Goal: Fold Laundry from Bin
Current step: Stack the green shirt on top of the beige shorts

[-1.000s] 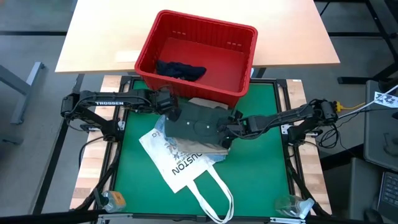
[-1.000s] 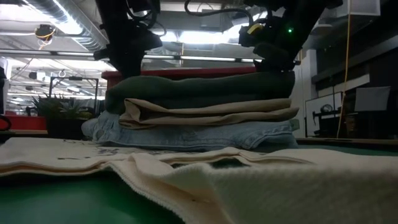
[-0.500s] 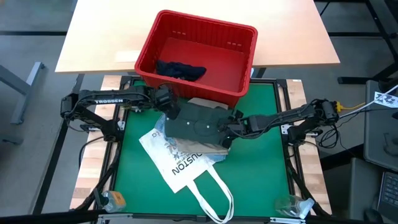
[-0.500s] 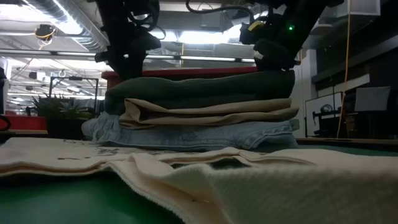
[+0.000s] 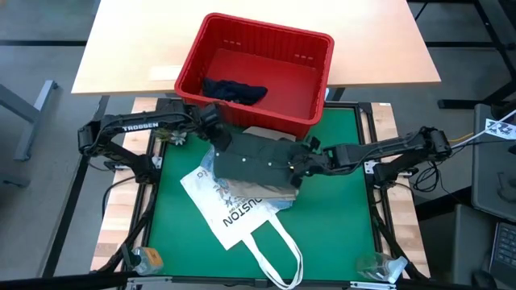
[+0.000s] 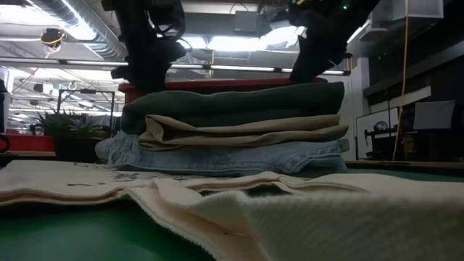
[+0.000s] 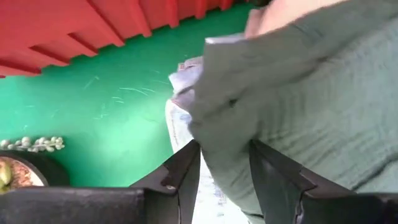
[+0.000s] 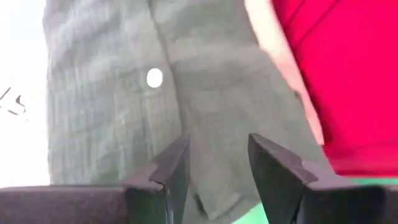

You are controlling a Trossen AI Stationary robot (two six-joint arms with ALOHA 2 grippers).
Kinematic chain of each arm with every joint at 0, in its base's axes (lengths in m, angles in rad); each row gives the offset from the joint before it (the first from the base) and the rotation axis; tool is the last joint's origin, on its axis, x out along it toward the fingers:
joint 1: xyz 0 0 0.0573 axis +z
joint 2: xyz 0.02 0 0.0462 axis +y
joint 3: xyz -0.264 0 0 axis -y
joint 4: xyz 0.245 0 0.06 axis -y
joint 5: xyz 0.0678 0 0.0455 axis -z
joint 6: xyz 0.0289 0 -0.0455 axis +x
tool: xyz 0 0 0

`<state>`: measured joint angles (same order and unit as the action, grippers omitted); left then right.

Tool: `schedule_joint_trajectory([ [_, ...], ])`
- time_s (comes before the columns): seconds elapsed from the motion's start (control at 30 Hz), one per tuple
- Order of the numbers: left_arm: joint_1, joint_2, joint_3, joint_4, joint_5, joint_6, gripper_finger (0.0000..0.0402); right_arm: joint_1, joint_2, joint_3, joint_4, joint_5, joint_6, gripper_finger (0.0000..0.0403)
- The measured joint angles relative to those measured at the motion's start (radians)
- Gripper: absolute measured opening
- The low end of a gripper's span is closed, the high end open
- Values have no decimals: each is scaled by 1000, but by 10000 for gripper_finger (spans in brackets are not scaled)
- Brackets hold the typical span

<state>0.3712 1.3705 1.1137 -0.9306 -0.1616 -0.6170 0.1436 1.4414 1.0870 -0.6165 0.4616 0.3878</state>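
Note:
On the green mat lies a folded stack: a dark olive shirt on top, khaki cloth under it, light blue jeans lowest. The stack rests partly on a white tote bag. The red bin stands behind it with a dark navy garment inside. My left gripper is open at the shirt's far-left corner. My right gripper is open above the shirt's right end, with nothing between its fingers. My left gripper points steeply down with its open fingers standing on either side of the olive shirt's far-left corner. I cannot tell whether they touch the cloth. The shirt lies flat on the stack.
The tote bag's handles reach toward the table's near edge. Small objects sit at the near left corner and the near right corner. Bare green mat lies right of the stack. The bin's near wall stands close behind both grippers.
My right gripper has risen off the top of the olive shirt. My left gripper has stayed almost in place. The stack has stayed where it was.

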Motion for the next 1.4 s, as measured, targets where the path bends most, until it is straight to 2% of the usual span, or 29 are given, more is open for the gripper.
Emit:
schedule_joint_trajectory([
  [0.2,39,-17,0,-3,34,0,132,0,0,0,19,10,-1,163],
  [0.43,71,-129,0,-3,59,0,131,0,0,0,19,2,-1,163],
  [0.63,39,-165,2,38,40,-27,131,-1,2,0,50,141,-2,163],
  [0.77,-37,-114,2,66,-2,-26,131,-21,21,-8,43,163,-2,163],
  [0.9,-98,-32,2,61,-119,-24,131,-60,52,-45,43,151,1,163],
  [1.1,-109,124,2,66,-225,7,131,-110,83,-100,47,87,38,163],
  [1.4,-106,322,2,101,-246,51,131,-127,85,-154,68,77,57,163],
])
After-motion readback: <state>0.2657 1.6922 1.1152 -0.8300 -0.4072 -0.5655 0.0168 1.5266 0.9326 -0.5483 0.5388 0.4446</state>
